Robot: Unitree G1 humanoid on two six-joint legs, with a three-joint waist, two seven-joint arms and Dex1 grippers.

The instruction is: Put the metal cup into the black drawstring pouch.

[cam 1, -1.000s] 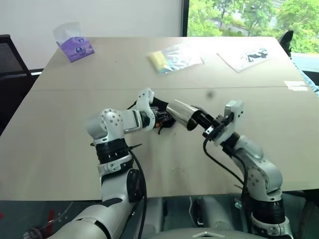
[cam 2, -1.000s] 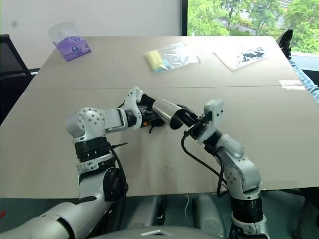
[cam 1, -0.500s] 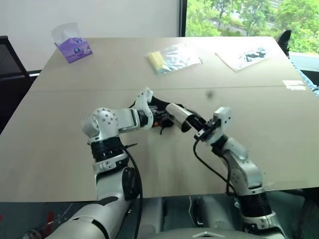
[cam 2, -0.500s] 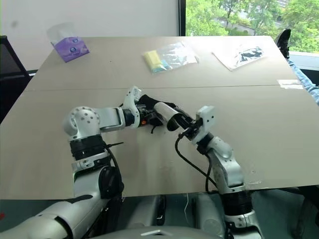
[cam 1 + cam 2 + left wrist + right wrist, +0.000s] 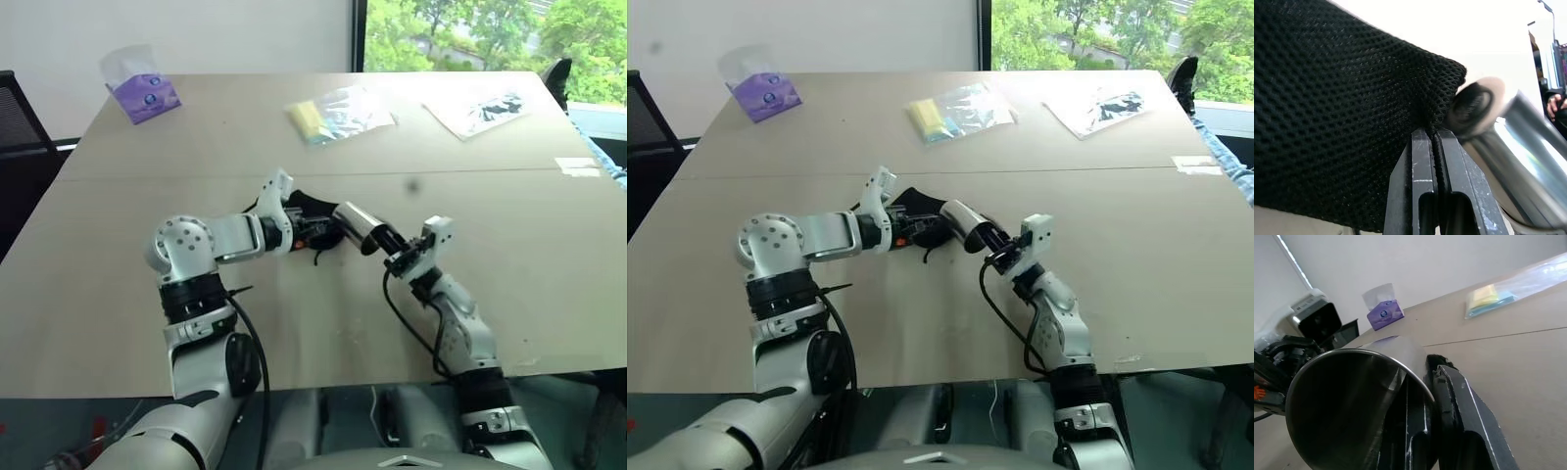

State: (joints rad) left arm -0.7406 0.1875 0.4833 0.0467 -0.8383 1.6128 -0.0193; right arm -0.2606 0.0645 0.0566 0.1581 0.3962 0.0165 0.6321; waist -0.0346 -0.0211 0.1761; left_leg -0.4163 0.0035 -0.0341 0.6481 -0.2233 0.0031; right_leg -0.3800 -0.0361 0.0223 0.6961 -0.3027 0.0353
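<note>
The left claw (image 5: 1434, 147) pinches the black drawstring pouch (image 5: 312, 217) on the tabletop (image 5: 509, 255), the right claw (image 5: 387, 253) grips the metal cup (image 5: 355, 223) right at its mouth — not inside yet.

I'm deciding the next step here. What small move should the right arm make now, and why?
Probably ease the cup on toward the pouch mouth: the right claw holds it tilted beside the pouch, whose edge the left claw pinches, but it isn't inside yet.
</note>
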